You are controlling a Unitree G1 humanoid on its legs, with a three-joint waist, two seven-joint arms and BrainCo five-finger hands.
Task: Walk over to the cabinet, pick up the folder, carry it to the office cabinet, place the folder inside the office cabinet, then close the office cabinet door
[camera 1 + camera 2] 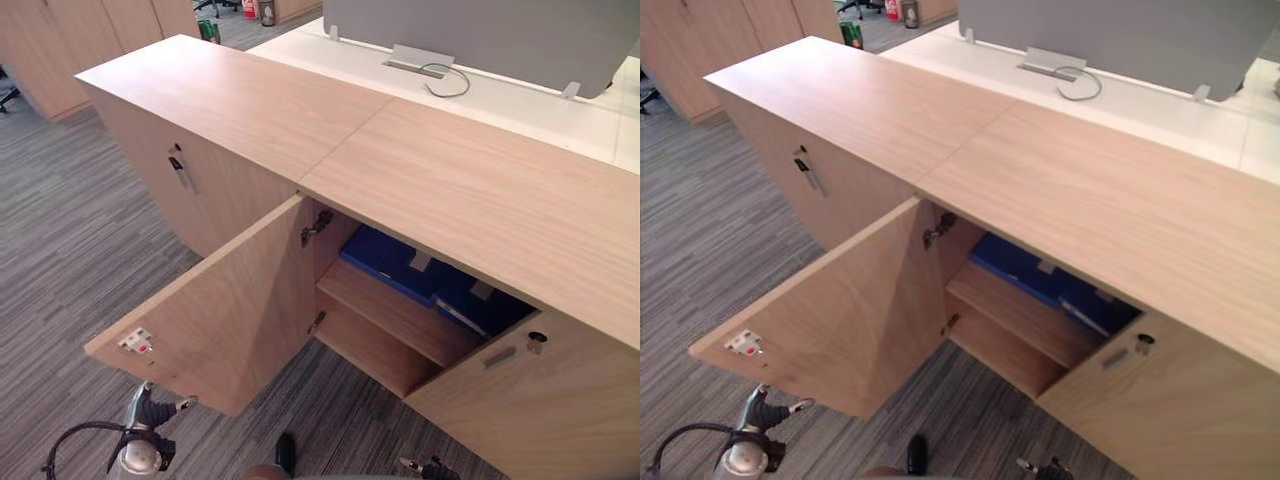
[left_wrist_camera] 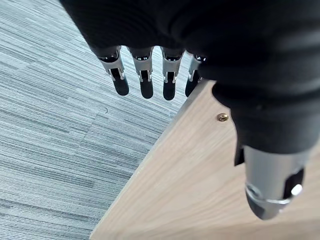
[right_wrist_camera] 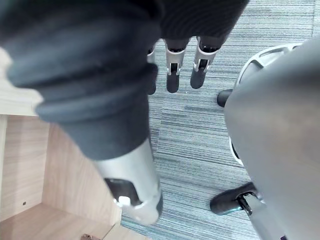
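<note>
- The cabinet is a long, low wood unit on grey striped carpet.
- 1 door stands open, swung out toward the robot. A white latch sits near its free corner and a hinge at its inner edge.
- The blue folder lies flat on the upper shelf inside the open compartment, toward the back. Neither hand holds it.
- A darker blue part shows just to its right. I cannot tell whether that is a 2nd folder.
- The next door to the right is shut, with a small handle and a lock near its top corner.
- The left hand hangs by the free edge of the open door. Its fingers are straight and side by side over the carpet, and the thumb is straight over the wood face. It holds nothing. Whether it touches the door I cannot tell.
- The right hand is low beside the cabinet, its fingers straight and pointing down at the carpet. It is empty too.
- Behind the cabinet stands a white desk with a grey screen and a loose cable.
</note>
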